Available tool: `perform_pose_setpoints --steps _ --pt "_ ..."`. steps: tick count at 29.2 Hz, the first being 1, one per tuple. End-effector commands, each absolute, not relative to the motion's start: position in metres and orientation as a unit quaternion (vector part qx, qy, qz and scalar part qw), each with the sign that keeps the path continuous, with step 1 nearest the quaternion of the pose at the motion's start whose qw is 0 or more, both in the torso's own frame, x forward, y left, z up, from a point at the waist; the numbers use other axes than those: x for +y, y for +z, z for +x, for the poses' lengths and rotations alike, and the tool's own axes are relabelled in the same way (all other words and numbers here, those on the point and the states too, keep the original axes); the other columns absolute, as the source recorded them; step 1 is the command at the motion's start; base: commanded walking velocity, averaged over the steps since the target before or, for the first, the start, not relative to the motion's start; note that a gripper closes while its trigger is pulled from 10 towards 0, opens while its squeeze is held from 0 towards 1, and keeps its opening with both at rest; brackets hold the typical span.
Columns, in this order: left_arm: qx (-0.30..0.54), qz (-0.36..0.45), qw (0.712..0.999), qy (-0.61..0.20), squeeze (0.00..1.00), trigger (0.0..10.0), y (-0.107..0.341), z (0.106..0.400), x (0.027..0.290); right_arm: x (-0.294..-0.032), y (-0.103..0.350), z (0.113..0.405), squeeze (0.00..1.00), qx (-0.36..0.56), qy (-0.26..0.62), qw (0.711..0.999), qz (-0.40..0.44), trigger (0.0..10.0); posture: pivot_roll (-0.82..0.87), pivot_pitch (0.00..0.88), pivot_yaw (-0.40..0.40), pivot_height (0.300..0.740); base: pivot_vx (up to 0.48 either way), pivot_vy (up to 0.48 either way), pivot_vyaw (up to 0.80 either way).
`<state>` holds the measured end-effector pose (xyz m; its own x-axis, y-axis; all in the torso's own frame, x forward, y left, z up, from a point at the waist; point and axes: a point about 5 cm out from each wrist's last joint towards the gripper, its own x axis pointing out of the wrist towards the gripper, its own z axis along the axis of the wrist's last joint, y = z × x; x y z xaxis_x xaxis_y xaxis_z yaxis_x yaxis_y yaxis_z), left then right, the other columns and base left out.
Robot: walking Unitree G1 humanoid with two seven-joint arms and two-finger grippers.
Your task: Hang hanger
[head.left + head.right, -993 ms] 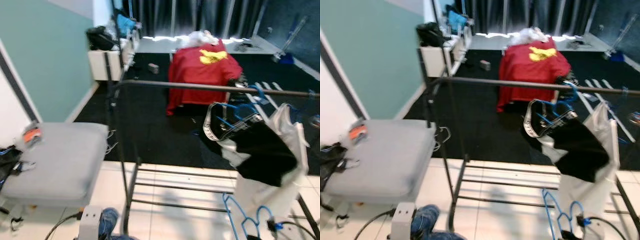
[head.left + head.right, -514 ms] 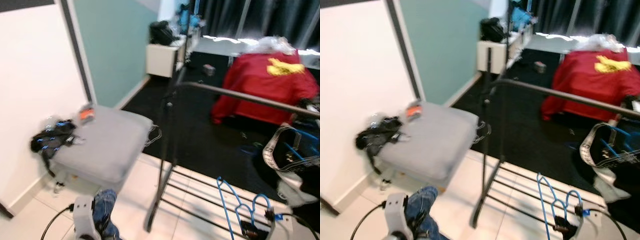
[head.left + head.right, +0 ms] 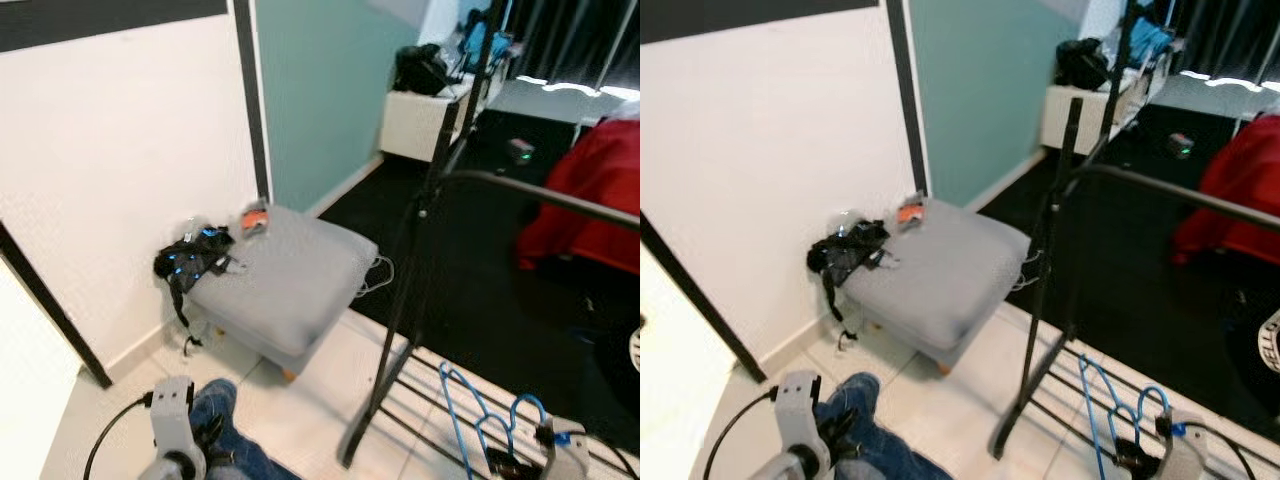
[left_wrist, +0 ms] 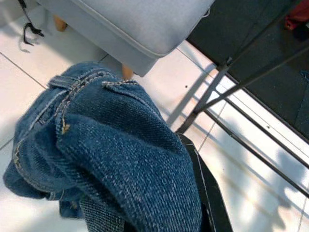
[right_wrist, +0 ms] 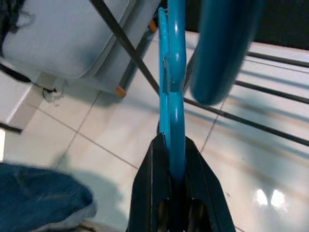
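two claws are loaded: right claw (image 5: pixel 170 191) clamped on the blue hanger (image 3: pixel 480 420), held low beside the rack (image 3: pixel 400 300); left claw (image 4: pixel 205 203) grips jeans (image 4: pixel 111 164). risk: hanger snagging the rack's lower bars.

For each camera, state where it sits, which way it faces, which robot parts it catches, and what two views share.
Left eye view: head camera, looking forward and down at the grey ottoman and black clothes rack; both arms low in frame.
Right eye view: its stereo twin, same scene.
Left wrist view: along the left end effector, draped with blue jeans, toward the floor.
Right wrist view: along the right end effector, shut on the blue hanger.
Shared: ottoman and rack base appear in both wrist views.
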<state>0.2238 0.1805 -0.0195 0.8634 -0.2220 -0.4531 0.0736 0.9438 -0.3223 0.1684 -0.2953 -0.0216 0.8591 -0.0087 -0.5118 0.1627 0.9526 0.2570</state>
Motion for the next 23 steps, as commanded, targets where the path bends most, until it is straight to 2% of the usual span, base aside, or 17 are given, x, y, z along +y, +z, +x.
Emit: perform_pose_setpoints --steps 1,3,6,12,17,23 --pt "0.236 -0.141 0.959 -0.073 0.0 10.0 -0.013 0.231 0.191 -0.29 -0.023 0.173 0.0 0.257 -0.043 0.954 0.148 10.0 0.16 0.0 0.054 0.74 0.0 0.0 0.77" --pt "0.242 -0.149 0.956 -0.069 0.0 10.0 -0.014 0.233 0.198 -0.282 -0.025 0.179 0.0 0.253 -0.044 0.955 0.149 10.0 0.1 0.0 0.099 0.74 0.0 0.0 0.77" --pt "0.246 -0.162 0.954 -0.059 0.0 10.0 -0.013 0.237 0.206 -0.274 -0.025 0.186 0.0 0.247 -0.044 0.956 0.151 10.0 0.07 0.0 0.105 0.74 0.0 0.0 0.77" --pt "0.228 -0.139 0.962 -0.063 0.0 10.0 -0.005 0.251 0.206 -0.277 -0.024 0.2 0.0 0.243 -0.043 0.958 0.149 10.0 0.18 0.0 0.045 0.74 0.0 0.0 0.77" --pt "0.217 -0.135 0.965 -0.056 0.0 10.0 0.0 0.259 0.208 -0.28 -0.024 0.205 0.0 0.249 -0.041 0.957 0.142 10.0 0.18 0.0 0.043 0.74 0.0 0.0 0.77" --pt "0.211 -0.122 0.968 -0.055 0.0 10.0 0.002 0.263 0.208 -0.288 -0.029 0.199 0.0 0.263 -0.052 0.954 0.138 10.0 0.17 0.0 0.034 0.74 0.0 0.0 0.77"
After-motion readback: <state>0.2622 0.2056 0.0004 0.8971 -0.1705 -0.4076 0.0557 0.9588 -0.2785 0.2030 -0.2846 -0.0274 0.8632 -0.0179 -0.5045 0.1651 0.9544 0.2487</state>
